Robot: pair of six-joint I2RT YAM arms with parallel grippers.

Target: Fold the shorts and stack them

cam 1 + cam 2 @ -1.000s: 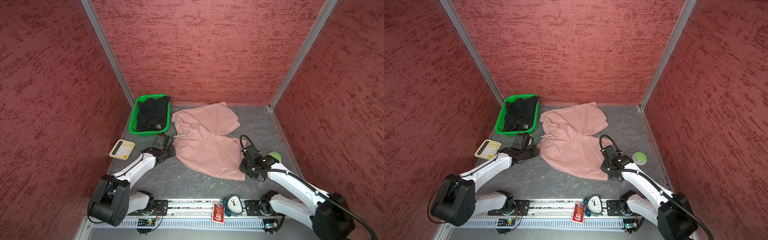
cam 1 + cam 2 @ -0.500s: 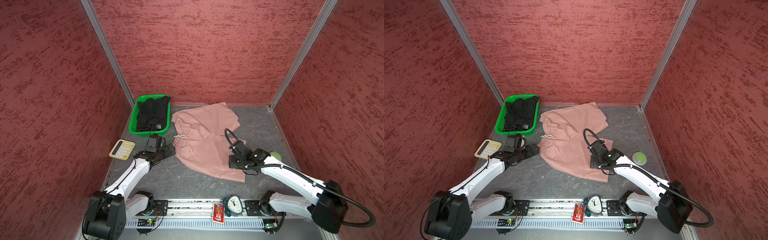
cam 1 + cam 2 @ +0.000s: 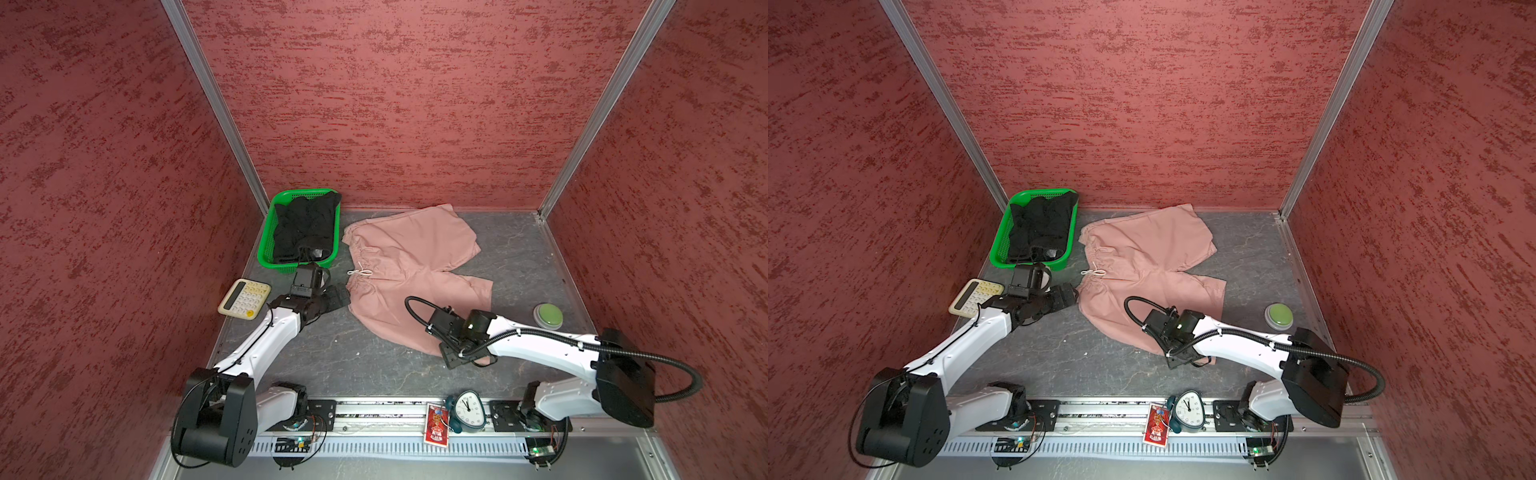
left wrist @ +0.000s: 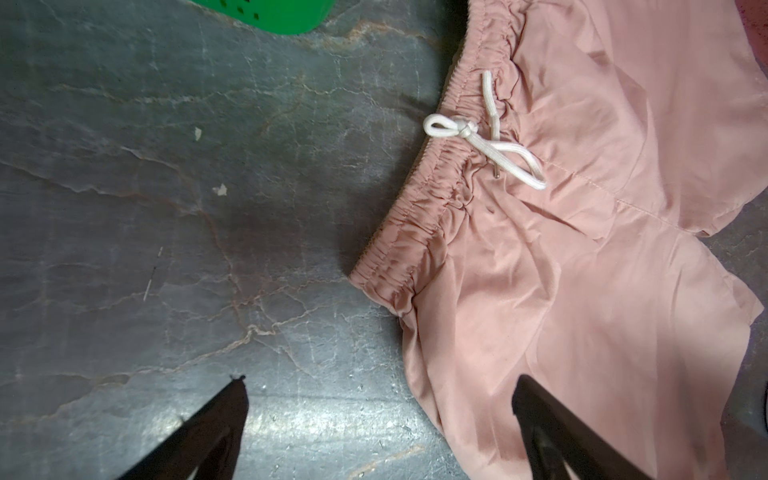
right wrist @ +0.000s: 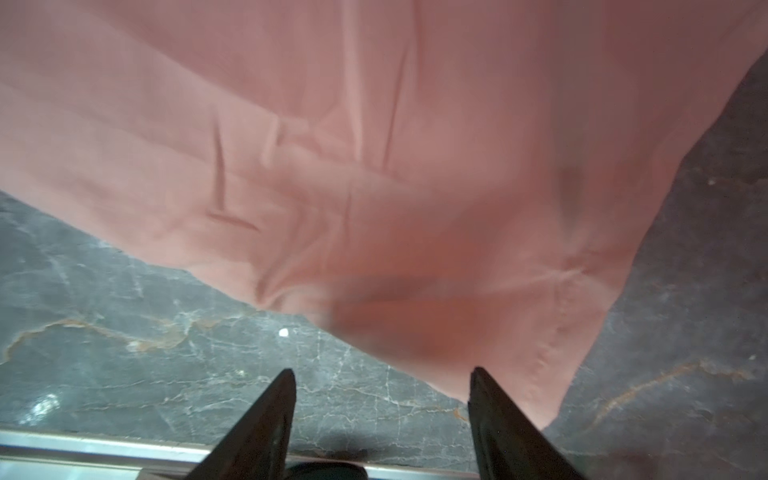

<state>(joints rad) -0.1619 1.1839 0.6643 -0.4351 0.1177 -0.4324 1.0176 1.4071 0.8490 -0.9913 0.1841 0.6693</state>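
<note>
While black shorts (image 3: 305, 224) fill the green basket (image 3: 276, 264), pink shorts (image 3: 409, 257) beside it, left tool (image 4: 380, 380) wide, right tool (image 5: 382, 371) parted

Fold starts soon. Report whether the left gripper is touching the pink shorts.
Cannot tell. Left wrist view: one finger of the left gripper overlaps the pink shorts, but no contact or gap shows.

I see the spread shorts (image 3: 415, 270) at frame centre on the desk (image 3: 332, 361). The basket (image 3: 266, 249) to their upper left holds the bundled shorts (image 3: 305, 228). The calculator (image 3: 244, 298) lies below the basket, the button (image 3: 547, 316) sits right of the spread shorts, and the clock (image 3: 468, 408) is on the rail (image 3: 374, 409) at bottom centre.
</note>
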